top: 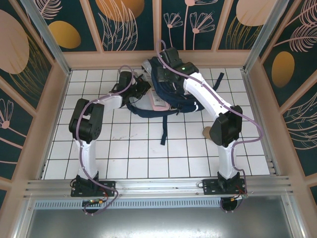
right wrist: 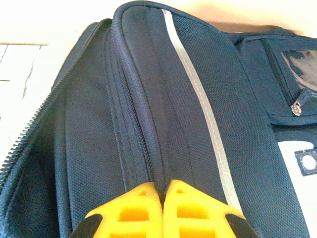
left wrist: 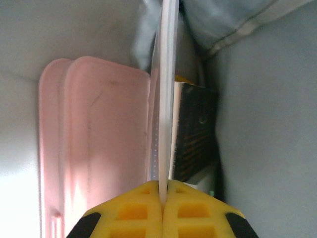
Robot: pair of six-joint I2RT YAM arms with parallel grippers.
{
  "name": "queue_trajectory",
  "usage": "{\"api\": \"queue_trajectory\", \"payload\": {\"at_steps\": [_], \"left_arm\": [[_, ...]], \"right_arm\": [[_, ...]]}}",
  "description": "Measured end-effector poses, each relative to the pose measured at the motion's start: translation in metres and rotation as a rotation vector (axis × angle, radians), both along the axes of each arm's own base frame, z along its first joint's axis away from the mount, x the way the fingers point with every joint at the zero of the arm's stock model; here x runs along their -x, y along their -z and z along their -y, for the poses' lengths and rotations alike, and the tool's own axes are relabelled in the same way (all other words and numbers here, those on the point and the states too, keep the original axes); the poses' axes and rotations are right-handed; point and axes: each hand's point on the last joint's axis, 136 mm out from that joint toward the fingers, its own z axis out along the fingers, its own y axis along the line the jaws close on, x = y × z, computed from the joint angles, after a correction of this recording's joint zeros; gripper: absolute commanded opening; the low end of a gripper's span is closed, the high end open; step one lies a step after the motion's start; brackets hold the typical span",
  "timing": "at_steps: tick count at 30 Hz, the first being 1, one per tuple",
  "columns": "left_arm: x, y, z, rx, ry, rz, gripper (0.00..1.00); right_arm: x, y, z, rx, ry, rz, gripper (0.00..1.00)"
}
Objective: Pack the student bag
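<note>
The student bag (top: 179, 101) lies at the back middle of the tiled table, dark navy with a white stripe (right wrist: 198, 94). My right gripper (right wrist: 162, 186) is shut on a fold of the bag's navy fabric beside the zip, at its top edge (top: 166, 55). My left gripper (left wrist: 163, 186) reaches into the bag's opening from the left (top: 143, 88). It is shut on the edge of a thin white flat sheet (left wrist: 166, 99). Inside the bag, a pink case (left wrist: 99, 139) stands left of the sheet and a dark book (left wrist: 195, 134) right of it. The grey lining (left wrist: 267, 124) encloses them.
A loose navy strap (top: 163, 131) trails from the bag toward the near side. A small brown object (top: 206, 131) lies by the right arm's elbow. A zip pocket (right wrist: 287, 89) shows on the bag's front. Wooden walls ring the table (top: 124, 144).
</note>
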Motion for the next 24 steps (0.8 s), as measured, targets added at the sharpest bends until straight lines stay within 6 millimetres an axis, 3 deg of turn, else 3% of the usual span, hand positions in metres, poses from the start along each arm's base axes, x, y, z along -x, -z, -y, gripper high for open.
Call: {"api": "queue_trajectory", "payload": {"at_steps": [4, 6, 8, 12, 14, 17, 19, 24], "left_arm": [[-0.002, 0.007, 0.006, -0.040, 0.009, -0.007, 0.11], [-0.003, 0.006, 0.007, -0.066, 0.012, 0.003, 0.32], [-0.003, 0.007, 0.007, -0.100, 0.016, 0.007, 0.45], [-0.002, 0.011, 0.003, -0.172, 0.020, -0.002, 0.64], [-0.001, 0.014, -0.001, -0.208, 0.020, -0.005, 0.68], [0.004, 0.017, -0.007, -0.261, 0.021, -0.021, 0.72], [0.008, 0.015, -0.013, -0.293, 0.018, -0.025, 0.74], [0.018, -0.006, -0.028, -0.362, -0.007, -0.011, 0.74]], "right_arm": [[0.000, 0.001, 0.000, -0.006, 0.001, -0.005, 0.00], [0.000, 0.003, 0.000, -0.009, -0.002, -0.012, 0.00], [0.001, 0.004, 0.000, -0.013, -0.004, -0.018, 0.00], [0.001, 0.009, -0.002, -0.017, -0.011, -0.026, 0.00], [0.001, 0.012, -0.002, -0.020, -0.012, -0.030, 0.00], [0.001, 0.017, -0.003, -0.029, -0.008, -0.036, 0.17], [0.002, 0.020, -0.002, -0.036, 0.000, -0.041, 0.21], [0.008, 0.026, 0.012, -0.056, 0.038, -0.054, 0.39]]}}
